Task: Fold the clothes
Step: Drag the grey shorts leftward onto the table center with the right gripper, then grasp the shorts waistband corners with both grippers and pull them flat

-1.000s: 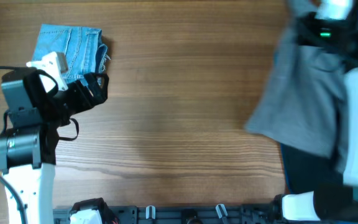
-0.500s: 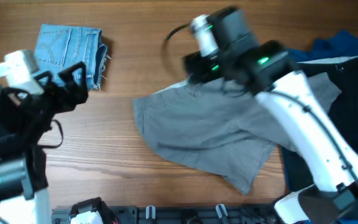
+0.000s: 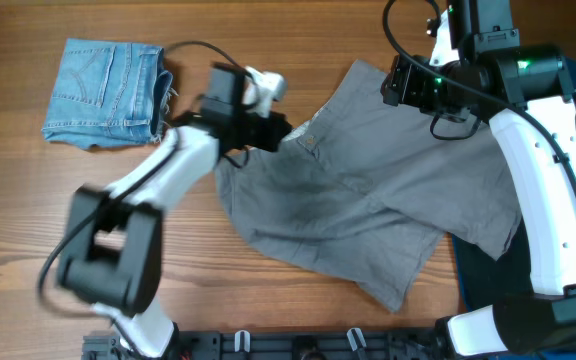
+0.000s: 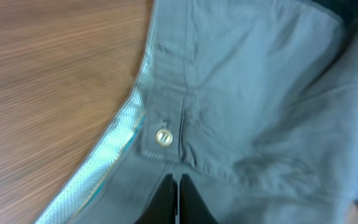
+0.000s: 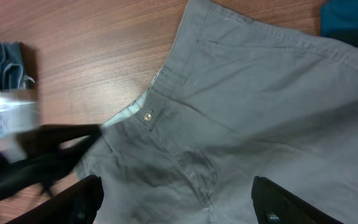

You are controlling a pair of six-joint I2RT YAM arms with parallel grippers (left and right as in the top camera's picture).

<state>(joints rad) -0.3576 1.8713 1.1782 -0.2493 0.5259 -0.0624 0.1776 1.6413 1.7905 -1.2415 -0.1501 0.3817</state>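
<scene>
Left fingers (image 4: 164,202) at rumpled grey shorts (image 3: 348,200)

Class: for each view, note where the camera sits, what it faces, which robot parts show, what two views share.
Overhead: above the table, facing down at grey shorts, folded denim; left arm, right arm show.
Left wrist: close over the shorts' waistband; left tool, fingers together.
Right wrist: higher over the shorts; right tool spread wide.
Shared: both wrist views show the button.
</scene>
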